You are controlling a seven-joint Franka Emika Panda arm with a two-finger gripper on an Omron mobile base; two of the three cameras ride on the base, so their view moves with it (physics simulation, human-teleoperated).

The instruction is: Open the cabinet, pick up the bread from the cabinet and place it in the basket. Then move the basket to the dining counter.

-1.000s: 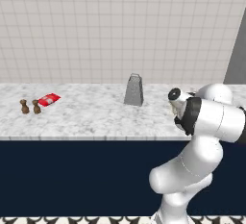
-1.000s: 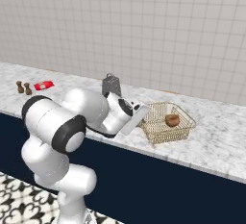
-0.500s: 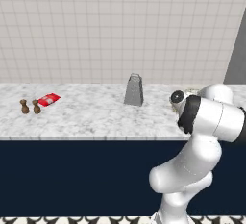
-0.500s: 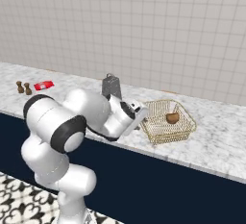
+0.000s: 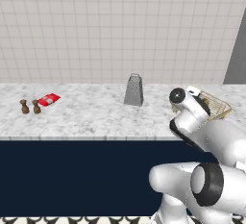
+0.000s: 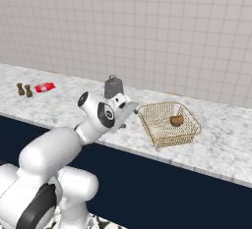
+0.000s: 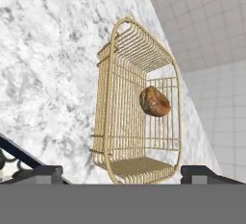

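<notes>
hiding half the basket [image 5: 216,105]: the arm [image 5: 204,127].

Tan-golden basket [image 6: 167,127], brown bread [image 6: 176,120]

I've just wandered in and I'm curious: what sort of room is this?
Most likely a kitchen: a marble counter against a tiled wall, with a metal grater and a wire basket holding bread.

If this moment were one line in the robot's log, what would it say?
phase: approaching basket | bread: inside basket | basket: on dining counter | gripper: open, beside basket
</notes>
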